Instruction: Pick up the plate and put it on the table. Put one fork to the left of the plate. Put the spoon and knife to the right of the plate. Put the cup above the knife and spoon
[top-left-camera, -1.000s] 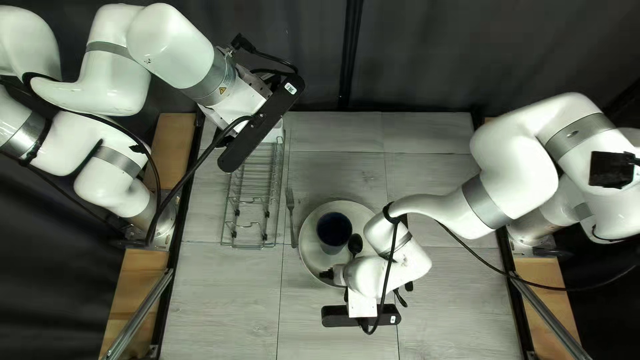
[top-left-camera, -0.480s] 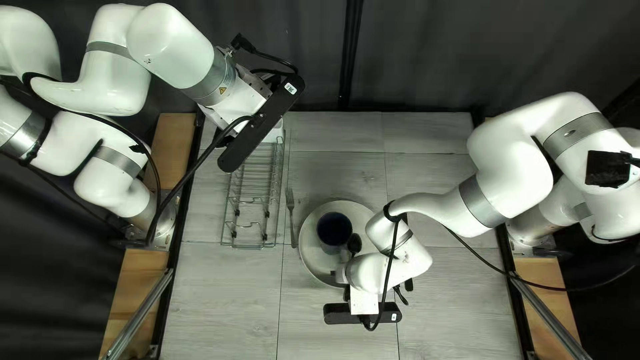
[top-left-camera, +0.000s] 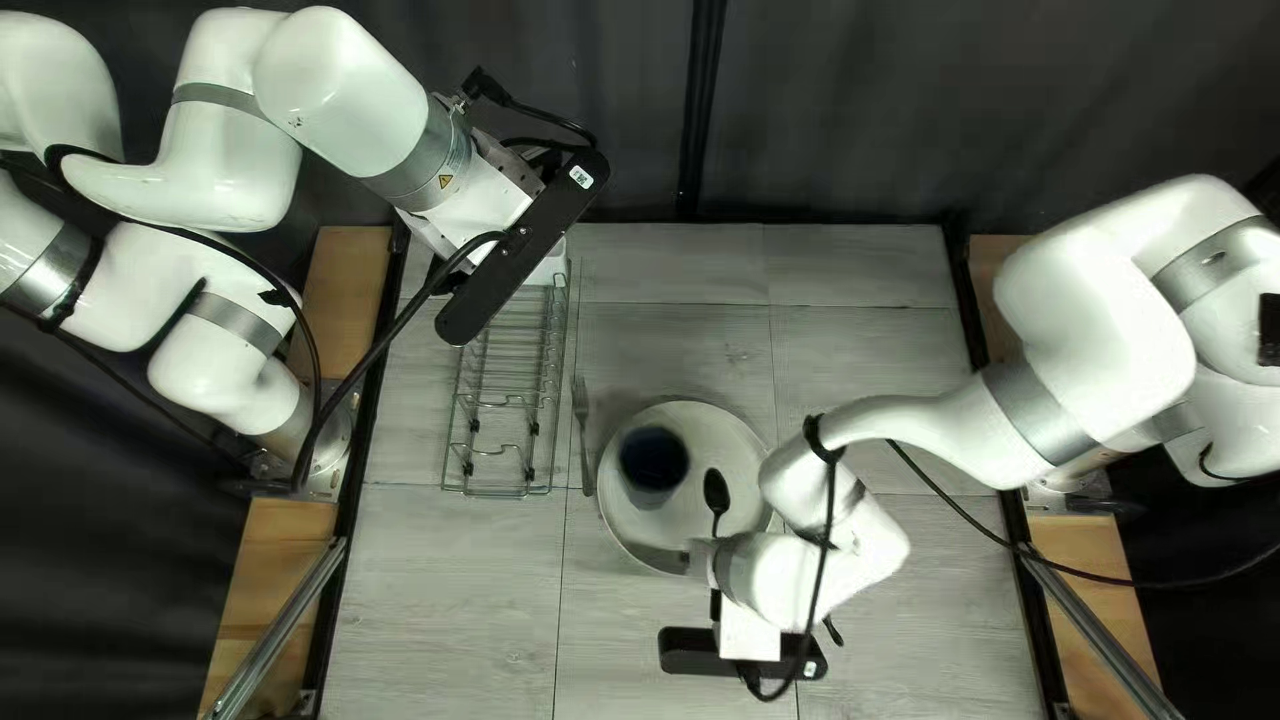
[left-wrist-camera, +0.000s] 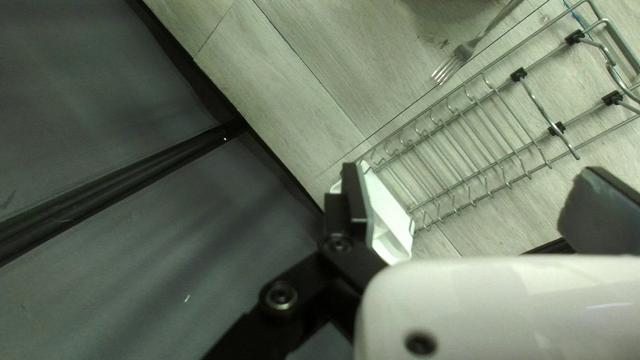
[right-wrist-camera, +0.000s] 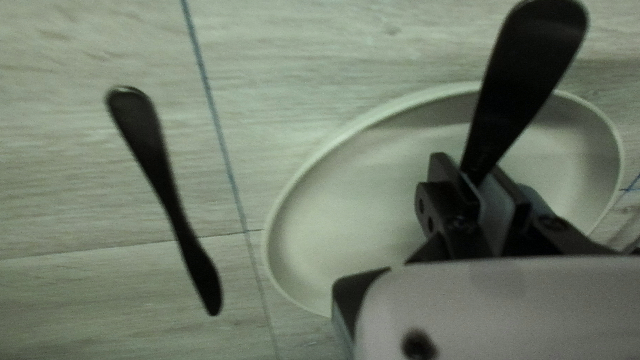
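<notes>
In the top left view, my right gripper [top-left-camera: 694,651] is at the plate's near side; its fingertips are hidden. In the right wrist view my right gripper [right-wrist-camera: 481,193] is shut on the black spoon [right-wrist-camera: 527,73], over the plate [right-wrist-camera: 373,200]. The spoon's bowl [top-left-camera: 716,490] shows above the plate [top-left-camera: 620,518], right of the dark blue cup [top-left-camera: 654,458]. Beside the plate lies the black knife [right-wrist-camera: 163,190]. The fork [top-left-camera: 584,440] lies left of the plate. My left gripper [top-left-camera: 523,247] hangs over the rack's far end; in its wrist view this left gripper [left-wrist-camera: 467,207] stands open.
A wire dish rack [top-left-camera: 510,387] stands left of the fork. At its far end, a white holder [left-wrist-camera: 390,230] sits close to one left finger. My right arm [top-left-camera: 920,427] reaches across the table's right half, covering part of the plate and knife.
The right arm and gripper have shifted right and slightly toward the near edge. The spoon's bowl has moved slightly right, and the cup slightly left on the plate. The left arm is unchanged.
</notes>
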